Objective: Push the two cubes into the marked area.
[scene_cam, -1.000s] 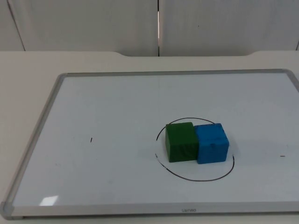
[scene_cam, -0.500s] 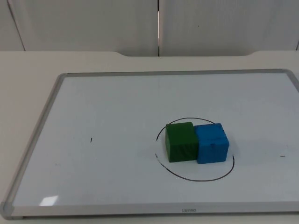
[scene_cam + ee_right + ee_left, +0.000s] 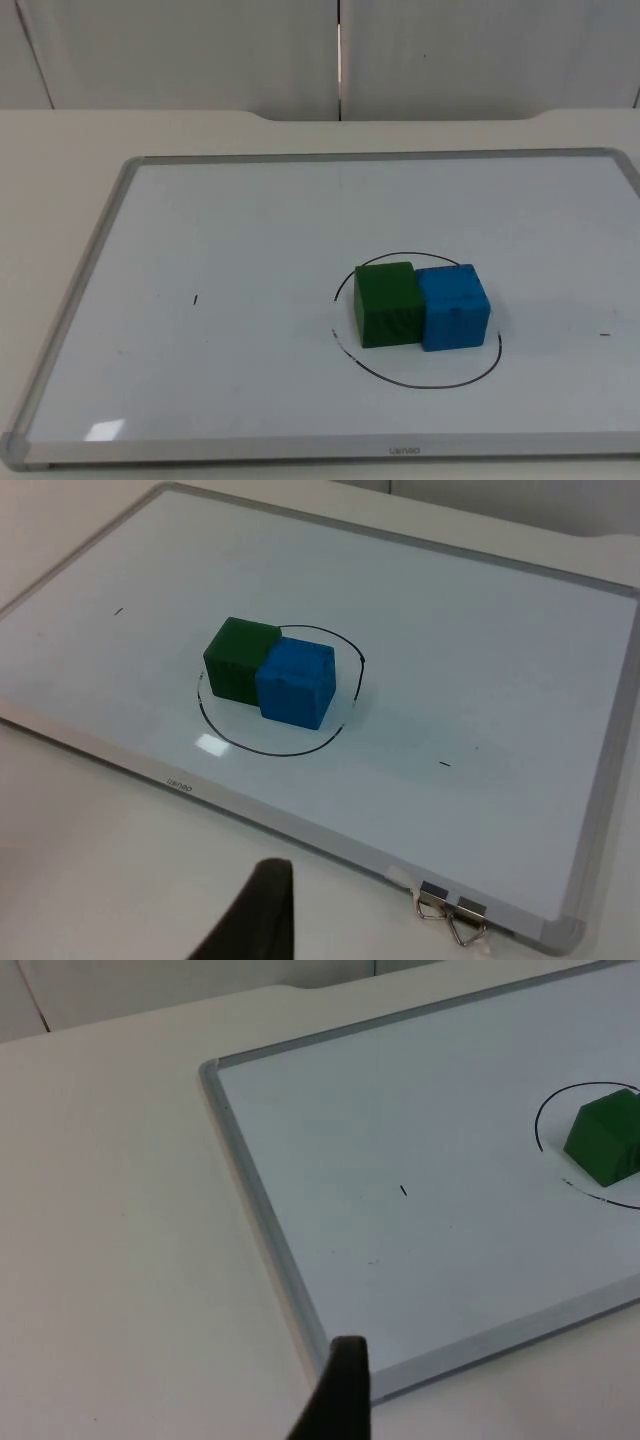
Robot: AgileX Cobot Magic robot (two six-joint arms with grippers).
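Left hand back off the whiteboard's near-left part, over bare table; one dark fingertip visible, open or closed impossible to tell. Green cube well off to its right, with a tiny pen tick between.

Seen from above: green cube and blue cube touching side by side, green on the left, both inside the drawn circle. Wide bare board left of and beyond the cubes; less room toward the near frame.

Right hand off the near edge, cubes well beyond it; grip likewise unreadable. Two binder clips on the frame, visible from the right wrist.
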